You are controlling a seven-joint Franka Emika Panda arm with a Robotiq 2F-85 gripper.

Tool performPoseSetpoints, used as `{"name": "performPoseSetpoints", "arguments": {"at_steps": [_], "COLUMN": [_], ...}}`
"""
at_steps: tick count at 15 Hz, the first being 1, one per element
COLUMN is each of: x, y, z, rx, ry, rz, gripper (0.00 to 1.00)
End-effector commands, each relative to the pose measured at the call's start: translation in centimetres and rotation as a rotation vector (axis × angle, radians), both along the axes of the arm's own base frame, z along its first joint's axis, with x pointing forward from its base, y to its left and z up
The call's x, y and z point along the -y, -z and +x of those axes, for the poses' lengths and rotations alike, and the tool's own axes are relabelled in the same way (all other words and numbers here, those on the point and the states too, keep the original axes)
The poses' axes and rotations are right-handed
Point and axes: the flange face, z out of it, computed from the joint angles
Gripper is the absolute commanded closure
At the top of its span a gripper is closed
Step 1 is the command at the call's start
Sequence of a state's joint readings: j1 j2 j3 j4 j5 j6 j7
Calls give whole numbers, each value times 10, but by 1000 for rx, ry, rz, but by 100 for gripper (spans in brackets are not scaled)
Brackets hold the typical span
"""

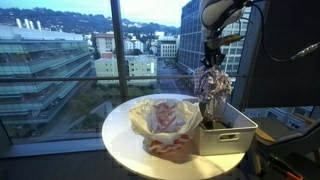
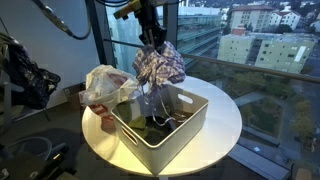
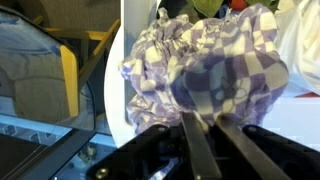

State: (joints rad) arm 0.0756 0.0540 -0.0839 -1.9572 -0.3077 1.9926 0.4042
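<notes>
Your claw (image 2: 150, 40) is pinched narrow on the checked cloth (image 2: 160, 68), which hangs bunched above the white bin (image 2: 186, 124). Your arm descends near-vertically from overhead. The bin and a crumpled bag (image 2: 105, 85) sit on the round table (image 2: 226, 122), beside windows (image 1: 60, 60) overlooking buildings.

Arm (image 1: 216, 12): rounded white shell with black joint sections. Hand (image 3: 212, 125): black blocky housing, two slim, flat, dark grey fingers (image 3: 198, 150), matte finish.
</notes>
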Motion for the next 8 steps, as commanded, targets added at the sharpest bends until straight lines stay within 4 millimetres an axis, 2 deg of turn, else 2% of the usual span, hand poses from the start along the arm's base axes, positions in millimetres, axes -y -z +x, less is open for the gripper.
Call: {"name": "performPoseSetpoints", "arguments": {"at_steps": [1, 5, 8], "x": [-26, -61, -96], "y": [-80, -163, -199], "z": [-45, -84, -98], "rx": [190, 378, 470], "ry": [-5, -33, -89], "rz": [-45, -79, -104], "gripper": [98, 98, 98]}}
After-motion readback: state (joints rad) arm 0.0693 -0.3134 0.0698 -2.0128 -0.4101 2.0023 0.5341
